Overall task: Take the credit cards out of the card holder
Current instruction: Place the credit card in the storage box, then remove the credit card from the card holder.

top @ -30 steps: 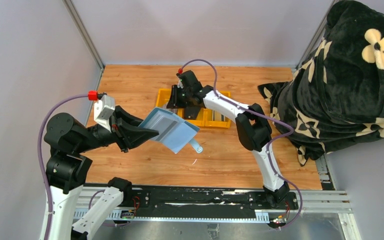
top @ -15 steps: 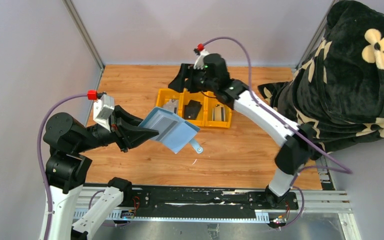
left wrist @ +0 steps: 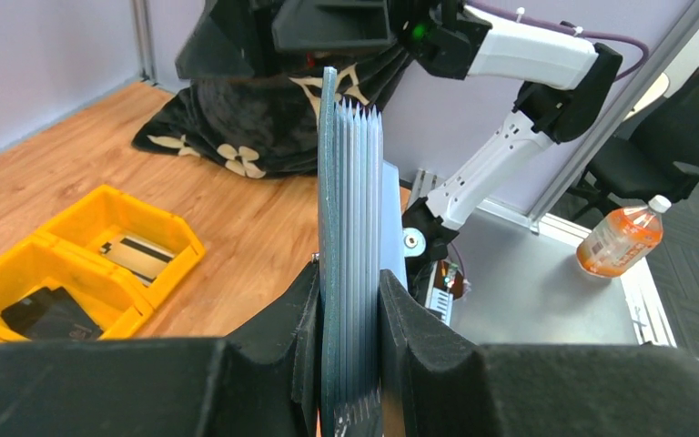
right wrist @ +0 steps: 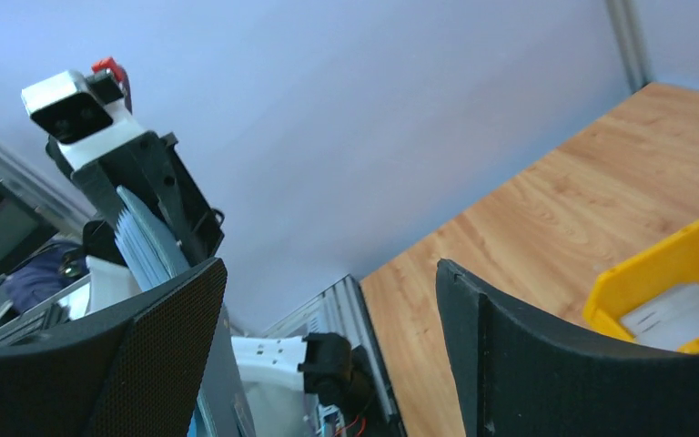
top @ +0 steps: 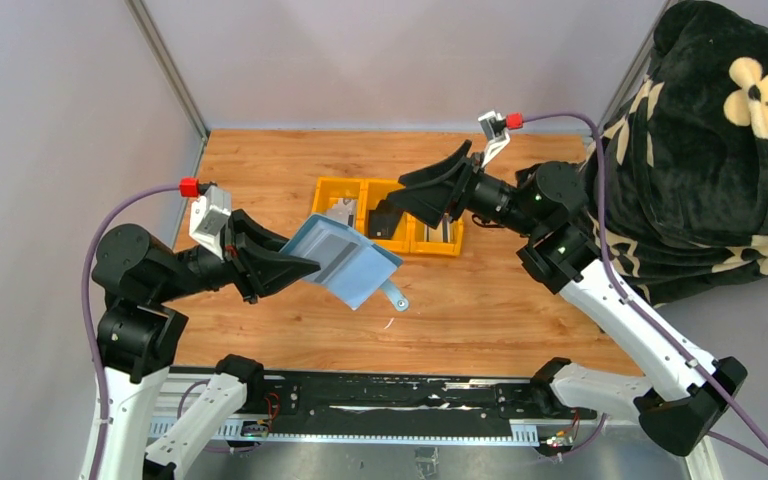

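My left gripper point(top: 305, 265) is shut on the blue-grey card holder point(top: 348, 262) and holds it in the air over the table's middle, its snap strap point(top: 395, 295) hanging down. In the left wrist view the card holder point(left wrist: 350, 209) stands edge-on between the fingers, showing several slot layers; I cannot tell whether cards sit inside. My right gripper point(top: 412, 198) hangs open and empty above the yellow tray point(top: 325, 183), pointing left at the holder point(right wrist: 146, 241). A pale credit card point(top: 340, 212) lies in the tray's left compartment. A striped credit card point(top: 443, 228) lies in its right compartment.
Black cards lie in the tray's middle compartment. A black blanket with cream flowers point(top: 700, 150) is heaped at the right edge. Grey walls close the left and back. An orange bottle point(left wrist: 619, 241) stands beyond the table.
My right gripper opened wide, lifted out of the tray and swung to the right, now facing the holder. The left arm and the holder stayed still.
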Tool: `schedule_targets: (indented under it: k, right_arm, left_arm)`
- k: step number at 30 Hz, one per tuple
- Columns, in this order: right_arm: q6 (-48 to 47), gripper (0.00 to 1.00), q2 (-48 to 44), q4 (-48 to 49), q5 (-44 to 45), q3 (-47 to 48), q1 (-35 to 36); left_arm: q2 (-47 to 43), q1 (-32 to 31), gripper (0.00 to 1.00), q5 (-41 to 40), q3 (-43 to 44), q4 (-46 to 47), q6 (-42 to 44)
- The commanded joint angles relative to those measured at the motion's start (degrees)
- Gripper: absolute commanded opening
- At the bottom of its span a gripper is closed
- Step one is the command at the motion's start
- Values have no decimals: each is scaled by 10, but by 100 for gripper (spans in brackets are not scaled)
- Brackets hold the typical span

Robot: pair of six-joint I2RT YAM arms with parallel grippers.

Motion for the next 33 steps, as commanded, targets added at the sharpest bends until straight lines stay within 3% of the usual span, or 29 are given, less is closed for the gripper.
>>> schedule_targets:
  k: [1, 6, 21, 24, 28, 33]
  right_arm:
    - [56, 89, -12, 68, -64, -43, 25]
    - [27, 89, -2, 45, -87, -35, 77]
    - [32, 89, -9, 63, -109, -56, 116]
    - [7, 83, -5, 28, -105, -51, 128]
    - [-11, 61, 9, -12, -99, -39, 135]
    - [-24, 8, 28, -53, -87, -13, 141]
  left_arm:
    - [-3, -4, 0, 8, -3, 39, -24]
    - [-2, -4, 0, 8, -5, 40, -30]
    - [1, -4, 0, 3, -16, 34, -22]
    - [5, -4, 0, 2, -13, 38, -24]
    - [9, -4, 0, -3, -8, 38, -21]
    - [10, -4, 0, -14, -10, 36, -13]
